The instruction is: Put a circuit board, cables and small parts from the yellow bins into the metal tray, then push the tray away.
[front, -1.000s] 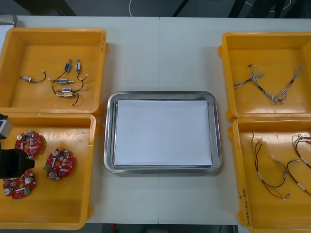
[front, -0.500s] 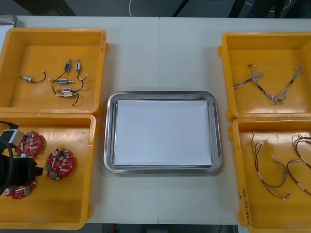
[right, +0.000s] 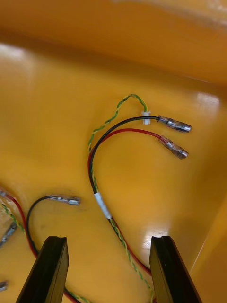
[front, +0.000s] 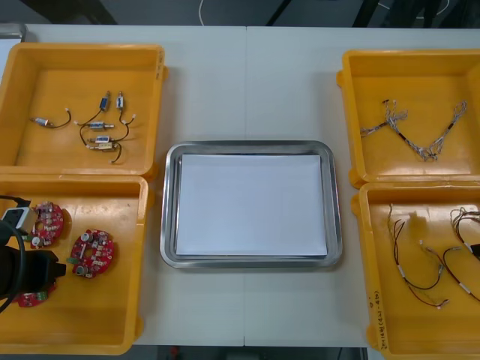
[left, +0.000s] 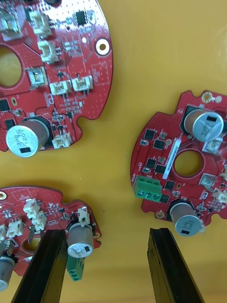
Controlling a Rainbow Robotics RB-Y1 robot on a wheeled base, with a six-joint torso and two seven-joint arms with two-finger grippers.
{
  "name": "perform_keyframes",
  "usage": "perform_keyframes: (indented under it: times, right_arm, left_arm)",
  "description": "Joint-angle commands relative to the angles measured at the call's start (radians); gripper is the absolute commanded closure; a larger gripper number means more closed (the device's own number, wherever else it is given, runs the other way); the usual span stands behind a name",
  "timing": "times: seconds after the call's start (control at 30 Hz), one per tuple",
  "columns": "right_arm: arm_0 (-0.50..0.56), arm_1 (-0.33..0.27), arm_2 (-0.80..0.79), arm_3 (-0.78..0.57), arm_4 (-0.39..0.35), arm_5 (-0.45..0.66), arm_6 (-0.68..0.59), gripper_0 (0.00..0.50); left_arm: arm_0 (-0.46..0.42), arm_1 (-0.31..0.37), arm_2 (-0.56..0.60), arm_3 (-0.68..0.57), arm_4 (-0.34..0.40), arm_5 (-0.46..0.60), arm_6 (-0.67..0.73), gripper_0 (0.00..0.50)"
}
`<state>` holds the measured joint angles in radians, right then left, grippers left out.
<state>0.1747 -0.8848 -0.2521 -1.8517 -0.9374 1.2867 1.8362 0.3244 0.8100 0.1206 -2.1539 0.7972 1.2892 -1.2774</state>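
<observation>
Three round red circuit boards (front: 92,253) lie in the near left yellow bin (front: 112,330). My left gripper (front: 46,270) hangs low over them and is open. In the left wrist view one finger (left: 40,265) stands by the capacitor of one board (left: 38,213), and another board (left: 184,165) lies beyond the other finger. My right gripper (right: 109,272) is open, low inside the near right bin (front: 375,315). A red and black cable (right: 101,206) with a twisted strand runs out from between its fingers. The metal tray (front: 171,225), white inside, sits in the middle.
The far left bin (front: 22,60) holds small metal parts (front: 101,127) on short wires. Thin twisted cables (front: 420,139) lie in the far right bin. Several red and black cables (front: 420,262) are spread across the near right bin. A second cable end (right: 64,200) lies near my right gripper's finger.
My left arm has slid toward the table's near edge over the circuit boards, covering more of the nearest board. A dark shape has come in at the right edge over the near right bin.
</observation>
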Motion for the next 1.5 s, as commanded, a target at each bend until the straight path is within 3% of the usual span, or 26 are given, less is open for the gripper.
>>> perform_keyframes:
  times: [0.03, 0.7, 0.73, 0.77, 0.83, 1.3, 1.5]
  right_arm:
    - [-0.023, -0.037, 0.019, 0.051, -0.009, -0.029, 0.104, 0.0]
    - [-0.026, -0.037, 0.097, 0.097, 0.008, -0.122, 0.126, 0.0]
    - [-0.026, -0.037, 0.1, 0.101, 0.008, -0.127, 0.126, 0.0]
    - [-0.027, -0.039, 0.105, 0.106, 0.008, -0.136, 0.126, 0.0]
    - [-0.027, -0.037, 0.113, 0.117, 0.006, -0.15, 0.126, 0.0]
    - [-0.032, -0.037, 0.137, 0.137, 0.003, -0.176, 0.12, 0.0]
    - [-0.032, -0.037, 0.142, 0.147, 0.0, -0.178, 0.121, 0.0]
  left_arm:
    - [0.044, 0.034, -0.026, 0.006, -0.021, -0.034, -0.108, 0.0]
    - [0.051, 0.032, -0.078, 0.042, -0.055, -0.099, -0.115, 0.0]
    - [0.053, 0.034, -0.078, 0.042, -0.055, -0.102, -0.117, 0.042]
    - [0.054, 0.034, -0.078, 0.042, -0.056, -0.106, -0.117, 0.243]
    - [0.054, 0.034, -0.078, 0.042, -0.058, -0.106, -0.12, 0.499]
    - [0.056, 0.043, -0.044, 0.034, -0.039, -0.105, -0.138, 0.5]
    - [0.048, 0.055, 0.027, -0.021, -0.015, -0.004, -0.14, 0.5]
